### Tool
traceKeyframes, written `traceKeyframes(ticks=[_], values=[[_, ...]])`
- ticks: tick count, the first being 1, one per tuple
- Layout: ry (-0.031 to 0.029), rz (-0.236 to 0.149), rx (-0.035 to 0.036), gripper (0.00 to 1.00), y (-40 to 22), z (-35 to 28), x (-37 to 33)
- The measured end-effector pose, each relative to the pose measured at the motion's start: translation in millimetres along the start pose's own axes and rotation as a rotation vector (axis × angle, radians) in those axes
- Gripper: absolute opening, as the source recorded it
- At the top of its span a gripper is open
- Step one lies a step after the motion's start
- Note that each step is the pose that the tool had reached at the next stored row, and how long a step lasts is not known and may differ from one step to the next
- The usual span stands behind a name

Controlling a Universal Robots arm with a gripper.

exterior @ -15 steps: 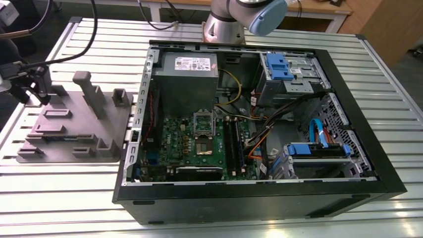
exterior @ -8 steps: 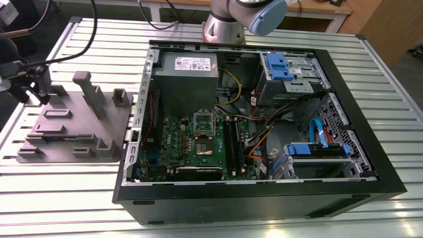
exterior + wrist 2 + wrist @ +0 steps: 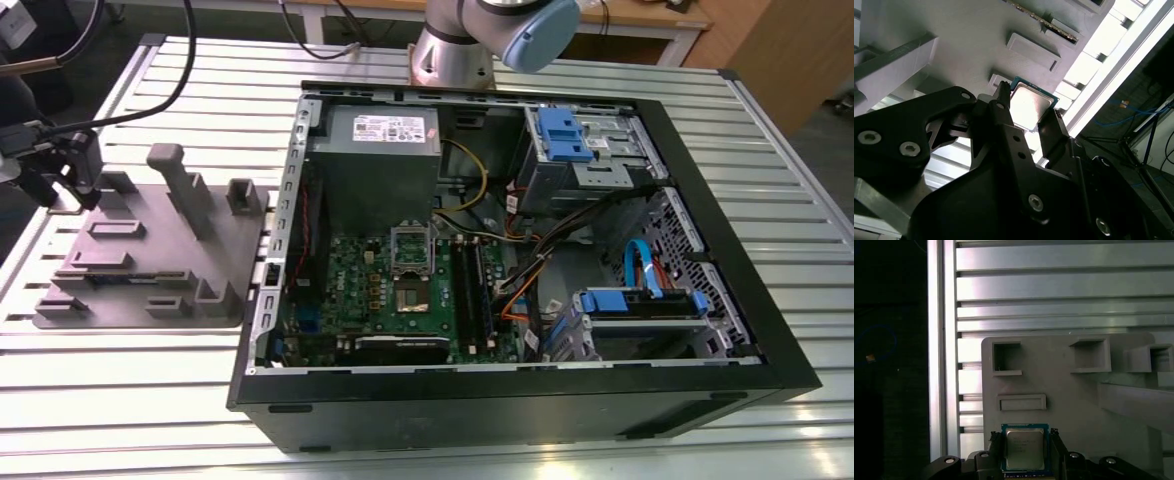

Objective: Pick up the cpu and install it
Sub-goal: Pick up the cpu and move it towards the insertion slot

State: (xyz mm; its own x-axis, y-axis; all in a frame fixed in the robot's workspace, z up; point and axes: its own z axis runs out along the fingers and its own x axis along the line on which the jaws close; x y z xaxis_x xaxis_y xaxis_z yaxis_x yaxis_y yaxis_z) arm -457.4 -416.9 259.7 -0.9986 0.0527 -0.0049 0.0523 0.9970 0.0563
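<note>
Over the grey tray's [image 3: 140, 262] far edge, at the exterior view's left, hangs one gripper [image 3: 67, 190]. On the tray's other side stands one open computer case [image 3: 534, 410]. One cpu [image 3: 1025, 450] is held in the gripper in both wrist views; it is a small flat square with a silvery top and a blue-green rim. The jaws are spread only as wide as the cpu, and the two fingers [image 3: 995, 446] pinch it, one against each opposite side.
</note>
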Motion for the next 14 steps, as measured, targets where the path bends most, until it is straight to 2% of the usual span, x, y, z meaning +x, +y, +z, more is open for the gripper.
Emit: traceKeyframes(ticks=[14], values=[[0.0000, 0.000, 0.0000, 0.47, 0.2, -4.3, 0.0]])
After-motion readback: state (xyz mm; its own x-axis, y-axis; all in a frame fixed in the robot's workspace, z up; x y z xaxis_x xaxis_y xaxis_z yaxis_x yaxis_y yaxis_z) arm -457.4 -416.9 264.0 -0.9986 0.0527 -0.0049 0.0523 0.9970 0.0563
